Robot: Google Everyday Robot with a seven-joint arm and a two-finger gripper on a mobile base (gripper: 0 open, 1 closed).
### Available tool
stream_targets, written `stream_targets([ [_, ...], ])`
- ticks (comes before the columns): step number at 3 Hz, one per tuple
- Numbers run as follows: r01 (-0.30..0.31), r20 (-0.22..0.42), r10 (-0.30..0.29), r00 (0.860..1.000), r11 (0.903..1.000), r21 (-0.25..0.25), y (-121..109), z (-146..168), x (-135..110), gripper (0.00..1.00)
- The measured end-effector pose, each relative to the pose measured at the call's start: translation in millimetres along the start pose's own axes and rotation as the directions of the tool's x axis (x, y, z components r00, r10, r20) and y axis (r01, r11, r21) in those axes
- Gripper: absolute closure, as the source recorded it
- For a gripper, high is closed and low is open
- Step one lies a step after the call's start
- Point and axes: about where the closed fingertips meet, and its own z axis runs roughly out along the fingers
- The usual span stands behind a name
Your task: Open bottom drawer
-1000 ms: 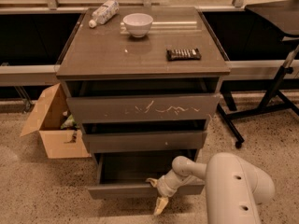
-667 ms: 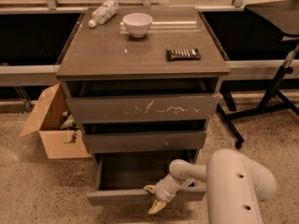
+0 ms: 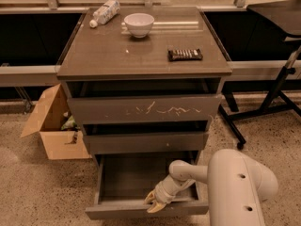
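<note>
The bottom drawer (image 3: 117, 178) of the dark grey-brown cabinet (image 3: 141, 60) stands pulled well out, its inside bare. Its plain front (image 3: 122, 211) shows as a narrow strip at the lower edge of the camera view. My gripper (image 3: 154, 202), with pale yellowish fingertips, sits at the top edge of that front, right of its middle, hooked over the rim from inside. My white arm (image 3: 235, 187) reaches in from the lower right. The scratched top drawer front (image 3: 146, 109) and the middle front (image 3: 146, 141) are above, both slightly out.
On the cabinet top lie a white bowl (image 3: 138, 24), a plastic bottle (image 3: 104, 12) on its side and a dark snack bar (image 3: 185, 54). An open cardboard box (image 3: 51, 126) stands on the speckled floor at the left. Black stand legs (image 3: 263, 112) are at the right.
The bottom drawer has slid farther out toward the camera, and my gripper has moved with its front edge, down and slightly left.
</note>
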Motion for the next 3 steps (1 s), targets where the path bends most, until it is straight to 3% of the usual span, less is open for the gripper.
stream_targets([
  [1, -0.001, 0.010, 0.001, 1.000, 0.9998, -0.022, 16.1, 11.5, -10.1, 1.00],
  [3, -0.001, 0.010, 0.001, 1.000, 0.9998, -0.022, 16.0, 10.1, -11.2, 0.57],
])
